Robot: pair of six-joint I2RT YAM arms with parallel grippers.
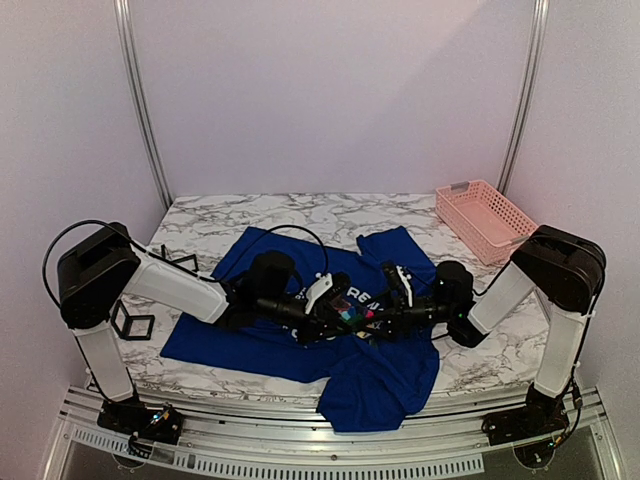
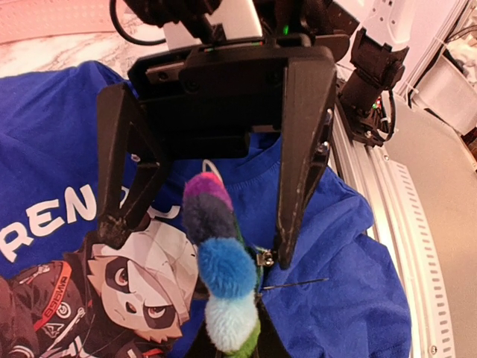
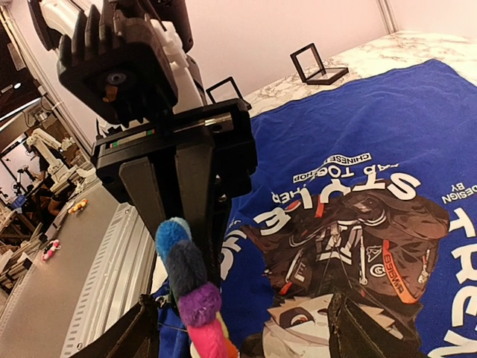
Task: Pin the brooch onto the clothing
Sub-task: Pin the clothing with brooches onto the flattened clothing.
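**Brooch in left claw, right claw agape**

Stretched low from left and right over the marble-veined surface, tips almost meeting mid-scene. Left clamped nearly shut on the pin; right spread wide just beside it, gripping nothing. Fuzzy pom-pom petals in a column: purple, grey, blue, white, green, thin wire jutting. Underneath, rumpled royal-blue T-shirt, white lettering, cartoon print.

Soft, even overhead light fills the top view; the marble bench is bright without glare, and shadows on it are faint. Both wrist views bow at the edges. The dark right gripper shows little surface detail, and the brooch, close to the lens, looks slightly soft.
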